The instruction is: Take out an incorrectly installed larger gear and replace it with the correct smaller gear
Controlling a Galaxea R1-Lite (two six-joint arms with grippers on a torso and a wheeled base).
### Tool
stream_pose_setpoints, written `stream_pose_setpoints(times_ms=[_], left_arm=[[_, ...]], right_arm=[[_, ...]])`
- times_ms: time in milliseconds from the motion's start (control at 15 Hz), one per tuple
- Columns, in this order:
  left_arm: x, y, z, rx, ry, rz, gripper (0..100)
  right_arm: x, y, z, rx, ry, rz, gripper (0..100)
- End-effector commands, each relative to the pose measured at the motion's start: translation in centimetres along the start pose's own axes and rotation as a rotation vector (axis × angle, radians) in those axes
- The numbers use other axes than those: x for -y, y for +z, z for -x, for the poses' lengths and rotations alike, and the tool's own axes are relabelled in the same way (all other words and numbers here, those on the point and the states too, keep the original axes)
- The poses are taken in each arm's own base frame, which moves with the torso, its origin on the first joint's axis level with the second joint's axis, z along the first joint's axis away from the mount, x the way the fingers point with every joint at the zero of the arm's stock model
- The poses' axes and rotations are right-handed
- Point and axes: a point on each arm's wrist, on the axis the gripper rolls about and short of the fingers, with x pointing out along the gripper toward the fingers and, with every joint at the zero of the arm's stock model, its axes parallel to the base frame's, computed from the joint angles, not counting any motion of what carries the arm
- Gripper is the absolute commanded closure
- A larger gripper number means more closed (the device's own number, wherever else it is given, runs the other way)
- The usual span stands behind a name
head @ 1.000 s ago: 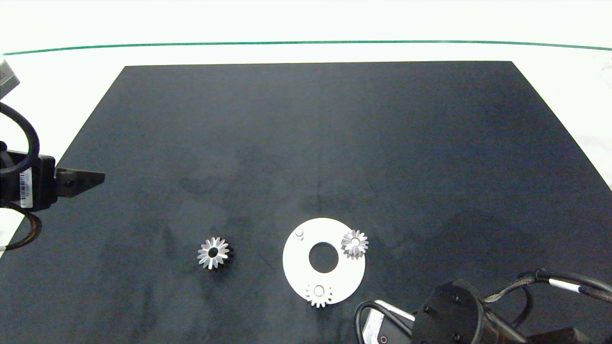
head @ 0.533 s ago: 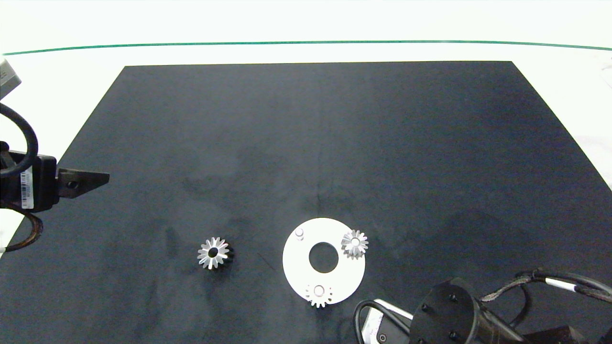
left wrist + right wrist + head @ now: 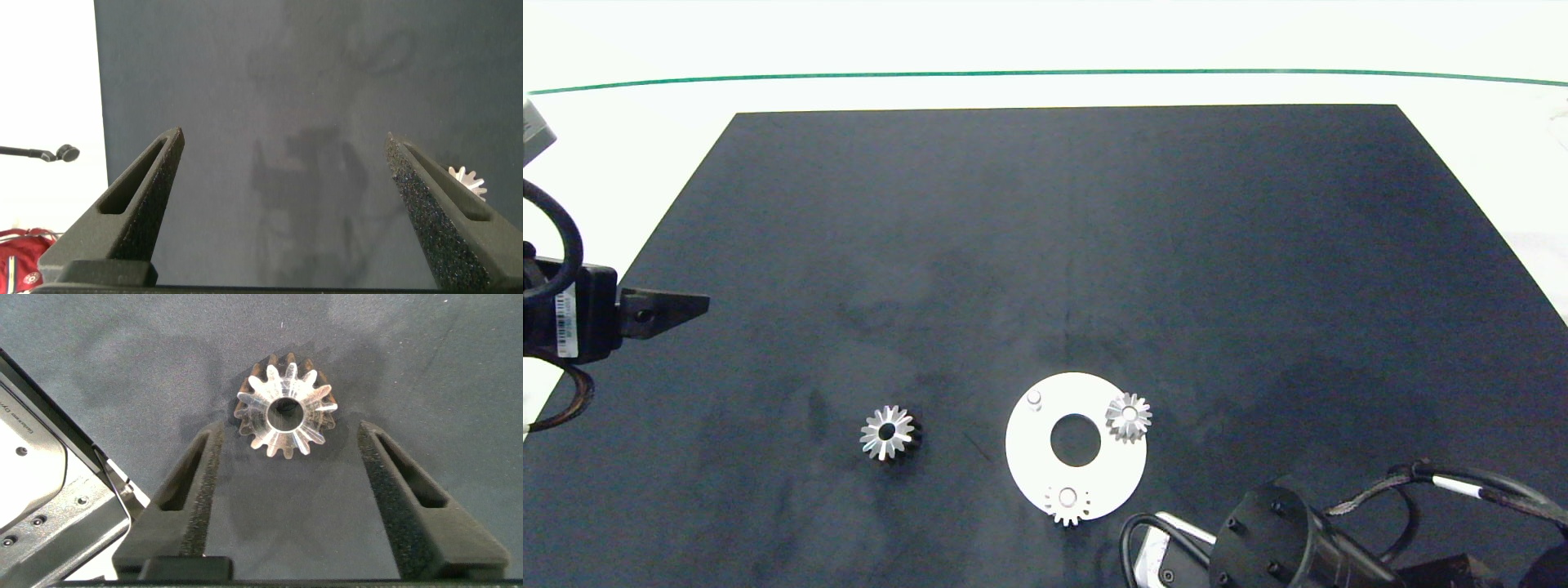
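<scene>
Your right fingers (image 3: 400, 498) gape wide, holding nothing; the small low silver toothed gear (image 3: 286, 415) lies centred just beyond their tips. Left fingers (image 3: 139, 196) are open, empty and well apart from it.

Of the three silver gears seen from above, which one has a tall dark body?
The larger gear, alone on the black mat beside the white disc. The two low gears sit on the disc's rim, with pale centres.

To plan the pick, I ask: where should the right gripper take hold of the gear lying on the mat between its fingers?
Grip the smaller gear across its toothed rim, on two opposite sides, coming straight down from above. It lies flat, hole upward, and the open right gripper straddles it.
</scene>
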Motion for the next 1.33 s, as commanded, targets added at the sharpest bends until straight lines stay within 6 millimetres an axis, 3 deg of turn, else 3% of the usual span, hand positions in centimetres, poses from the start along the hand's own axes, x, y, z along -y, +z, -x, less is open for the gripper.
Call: stream_pose_setpoints(times_ms=[67,1333], left_arm=[[0.0,0.0,-0.1,-0.005,0.002,-0.002,0],[0.0,0.0,0.2,0.004,-0.003,0.0,0]], right_arm=[[0.1,0.1,-0.3,-0.004,-0.006,-0.007,41],[-0.3,0.6,-1.6,0.005,-0.009,-0.009,78]])
